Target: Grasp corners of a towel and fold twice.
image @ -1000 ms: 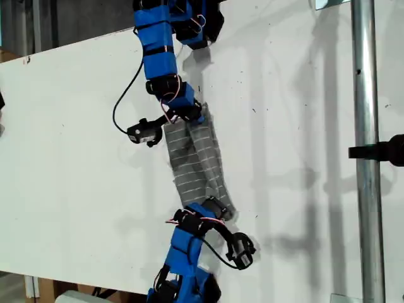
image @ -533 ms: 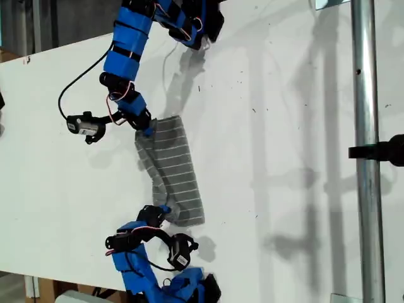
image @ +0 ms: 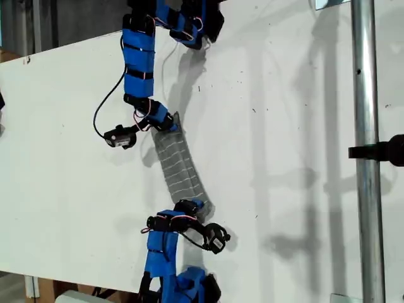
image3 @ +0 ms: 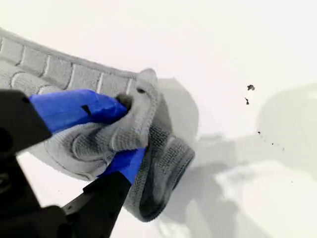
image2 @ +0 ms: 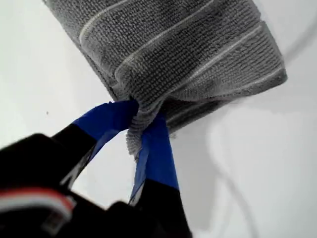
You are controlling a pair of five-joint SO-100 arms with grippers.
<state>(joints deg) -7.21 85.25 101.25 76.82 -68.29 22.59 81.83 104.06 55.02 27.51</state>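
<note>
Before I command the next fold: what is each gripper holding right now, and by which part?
Both hold the grey, white-striped soft towel. My first gripper pinches a bunched end edge; my second gripper clamps a gathered, rolled-up end. Which arm is which is unclear.

The towel [image: 180, 167] is grey with thin parallel white stripes; its woven pile shows in the first wrist view, the stripes running across its folded layers. The worktop [image: 284, 126] is plain white, flecked with a few small dark specks. Both arms are bright blue with black joints and black cables. My first end effector [image2: 143, 130] has blue tips on black bodies, and my second end effector [image3: 130, 130] likewise. A pole [image: 367, 151] is silvery metal.
</note>
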